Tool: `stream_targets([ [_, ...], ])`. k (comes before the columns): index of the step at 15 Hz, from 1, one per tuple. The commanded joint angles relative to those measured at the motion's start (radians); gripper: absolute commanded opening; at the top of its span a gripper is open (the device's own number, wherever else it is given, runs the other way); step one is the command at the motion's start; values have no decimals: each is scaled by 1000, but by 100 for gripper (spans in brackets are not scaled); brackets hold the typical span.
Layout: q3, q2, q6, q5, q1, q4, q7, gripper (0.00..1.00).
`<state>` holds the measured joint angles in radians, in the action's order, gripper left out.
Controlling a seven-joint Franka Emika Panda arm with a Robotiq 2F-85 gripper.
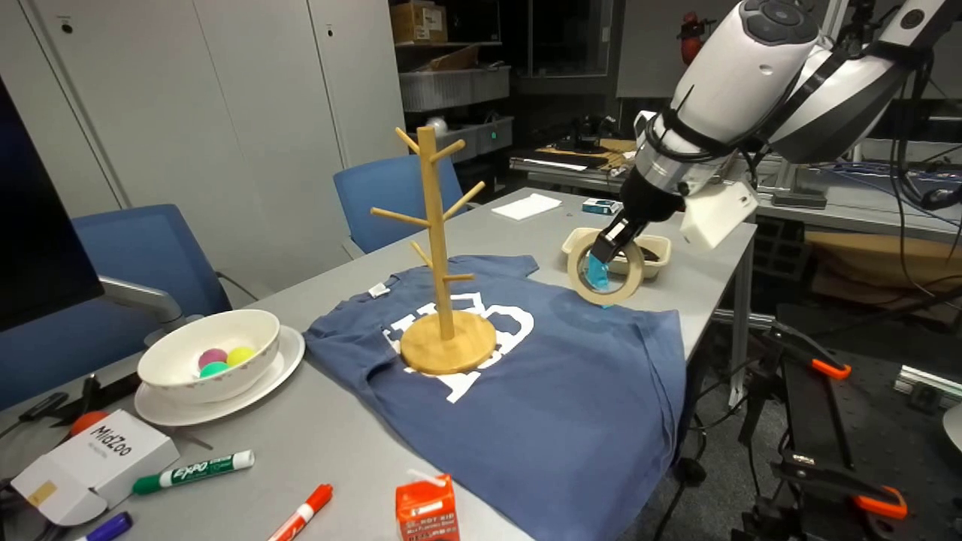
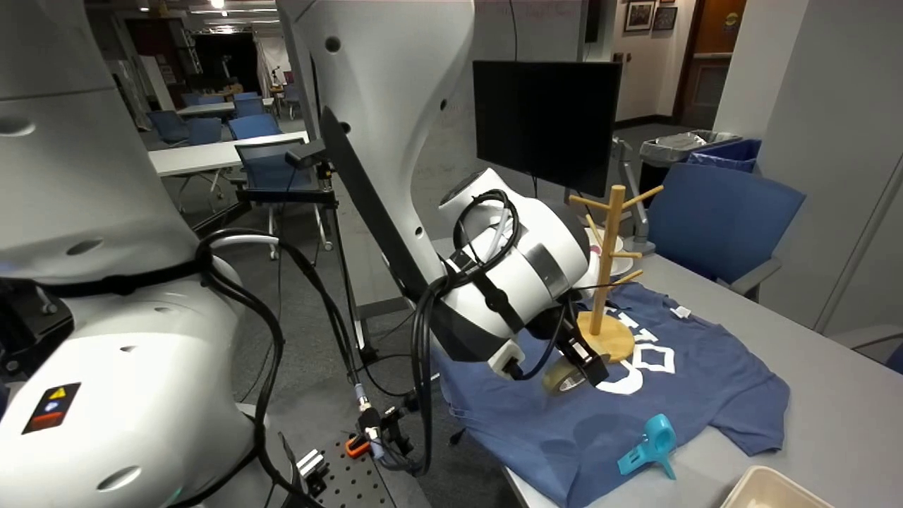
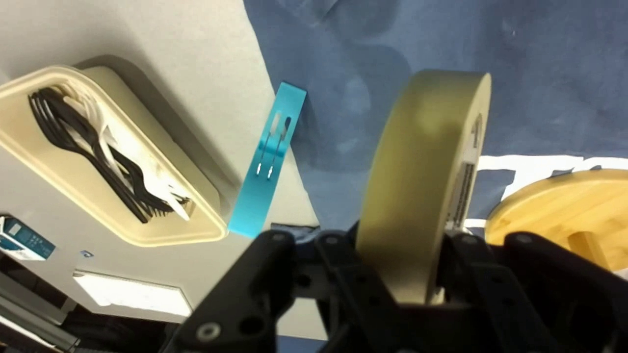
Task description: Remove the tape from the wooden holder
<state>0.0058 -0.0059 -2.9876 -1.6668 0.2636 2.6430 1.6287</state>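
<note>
My pincer (image 3: pixel 402 240) grips the tape (image 3: pixel 423 162) across its two flat faces, roll nearly edge-on in the wrist view; probably so the ring can't twist. Tape's up above the blue shirt (image 1: pixel 564 391), off the wooden holder (image 1: pixel 440 259), which stands apart to one side of the pincer, visible pegs (image 1: pixel 464 200) bare. Most pegs slant up, presumably to stop things sliding off. Opposite side of pincer: blue clip (image 3: pixel 257 193) at the shirt's edge, cream tub (image 3: pixel 158 144) on the surface (image 1: pixel 323 421). Removal looks done; set-down left. I'd pick shirt below the pincer, likely soft, clear of clip and tub.
</note>
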Motion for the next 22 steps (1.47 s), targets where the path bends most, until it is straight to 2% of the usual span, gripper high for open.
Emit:
stream_targets([
  [1,-9,90,-46,-16,7,-64,17,2],
  [8,-2,239,-104,-1,8,-178,24,2],
  [10,-3,259,-90,14,7,-190,12,36],
  [18,-5,216,82,34,-12,-151,-24,95],
  [19,-1,208,93,33,-15,-148,-24,99],
  [22,10,184,112,36,-25,-137,-36,100],
])
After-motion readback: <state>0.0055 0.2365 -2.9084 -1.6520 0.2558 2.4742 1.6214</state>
